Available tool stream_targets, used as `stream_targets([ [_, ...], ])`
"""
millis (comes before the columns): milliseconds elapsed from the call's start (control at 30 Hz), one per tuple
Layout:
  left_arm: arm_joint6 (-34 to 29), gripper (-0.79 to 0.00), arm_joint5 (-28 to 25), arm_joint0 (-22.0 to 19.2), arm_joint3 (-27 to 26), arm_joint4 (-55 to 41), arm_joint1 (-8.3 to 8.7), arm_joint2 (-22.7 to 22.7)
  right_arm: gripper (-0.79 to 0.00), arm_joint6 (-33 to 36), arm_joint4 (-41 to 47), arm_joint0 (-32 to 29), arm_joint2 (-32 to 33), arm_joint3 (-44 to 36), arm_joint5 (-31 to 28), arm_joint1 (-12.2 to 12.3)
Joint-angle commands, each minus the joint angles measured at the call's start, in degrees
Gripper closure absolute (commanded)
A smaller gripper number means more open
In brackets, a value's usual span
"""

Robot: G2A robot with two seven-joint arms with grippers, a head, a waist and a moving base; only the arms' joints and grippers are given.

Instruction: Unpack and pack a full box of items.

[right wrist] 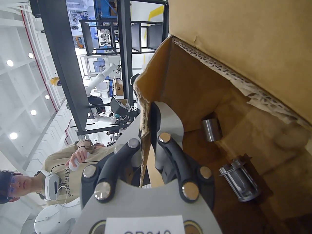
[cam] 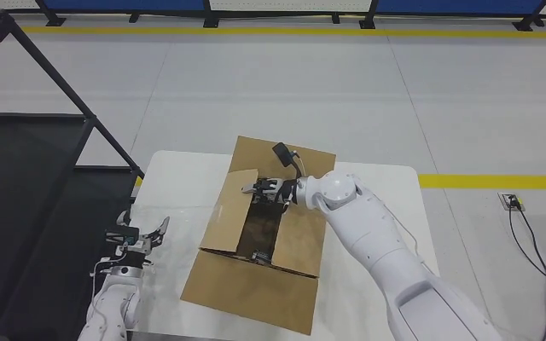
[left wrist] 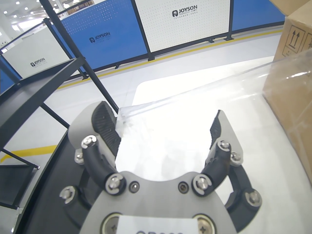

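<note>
A brown cardboard box (cam: 256, 281) stands open on the white table (cam: 183, 179). My right gripper (cam: 260, 187) is at the box's left flap (cam: 229, 213), shut on the flap's edge (right wrist: 143, 113) with one finger on each side. Inside the box lie a short metal cylinder (right wrist: 211, 130) and a longer grey metal part (right wrist: 240, 183). My left gripper (cam: 136, 234) is at the table's left edge, open with nothing between its fingers (left wrist: 106, 125). The box's side (left wrist: 290, 79) shows to one side of it.
A black metal rack (cam: 43, 196) stands to the left of the table, close to my left arm. A clear plastic sheet (left wrist: 190, 91) lies on the table near the box. The sheet stretches between the left gripper and the box.
</note>
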Motion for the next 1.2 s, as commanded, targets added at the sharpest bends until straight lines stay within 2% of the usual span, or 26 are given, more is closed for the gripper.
stream_targets([
  [0,-0.11,-0.785,-0.05,0.03,-0.02,-0.13,0.08,-0.27,0.000,0.05,-0.05,0.07,0.06,0.21,-0.03,-0.05],
  [633,-0.28,-0.785,0.76,0.44,0.97,-1.80,0.61,-2.45,0.000,0.64,-0.64,0.54,0.67,1.12,-0.15,-0.33],
  [667,-0.26,-0.785,0.66,0.54,0.84,-1.96,0.64,-2.55,-0.212,0.54,-0.63,0.59,0.75,1.15,-0.17,-0.31],
  [700,-0.29,-0.785,0.66,0.64,0.62,-2.05,0.66,-2.62,-0.354,0.54,-0.66,0.68,0.85,1.20,-0.19,-0.27],
  [733,-0.27,-0.785,0.65,0.78,0.33,-2.15,0.66,-2.63,-0.406,0.51,-0.64,0.76,1.00,1.18,-0.49,-0.20],
  [800,-0.18,-0.785,0.74,1.09,-0.49,-2.25,0.63,-2.49,-0.785,0.73,-0.67,0.69,1.28,1.04,-1.24,0.01],
  [1167,-0.72,-0.785,0.78,2.01,-4.57,-1.71,0.41,-0.79,-0.785,-1.53,-4.55,-1.46,2.25,-3.80,-2.41,1.98],
])
